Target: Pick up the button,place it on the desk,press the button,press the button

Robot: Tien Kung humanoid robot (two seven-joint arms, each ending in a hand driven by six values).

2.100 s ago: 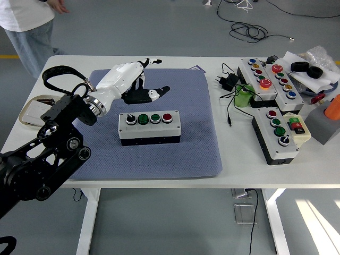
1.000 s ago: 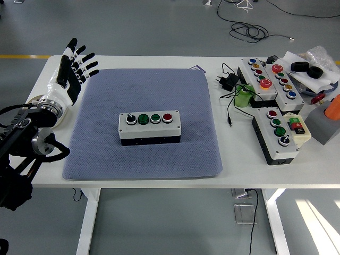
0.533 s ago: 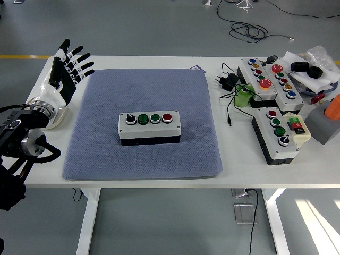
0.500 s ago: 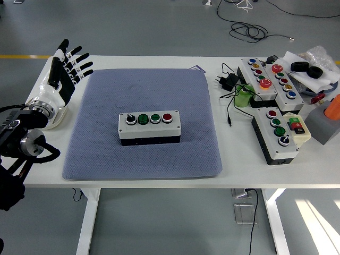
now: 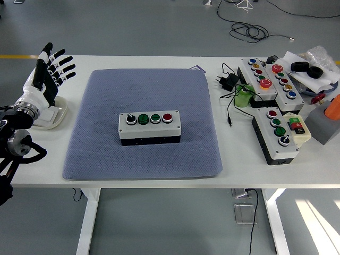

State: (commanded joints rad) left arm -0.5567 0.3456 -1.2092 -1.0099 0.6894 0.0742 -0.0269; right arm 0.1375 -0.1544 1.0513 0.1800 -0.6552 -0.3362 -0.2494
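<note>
Button box (image 5: pixel 149 127) sits flat near the middle of the blue mat (image 5: pixel 143 85), long axis left-right across the table, with its knob, two green buttons and red button facing up. Left hand (image 5: pixel 44 74) is at the table's far-left edge over a small dish (image 5: pixel 58 116), fingers spread and pointing up, empty, well apart from the box, which lies to its right and slightly nearer the front edge. Right hand isn't in view, so left is the only candidate; a press would mean reaching right over the mat.
</note>
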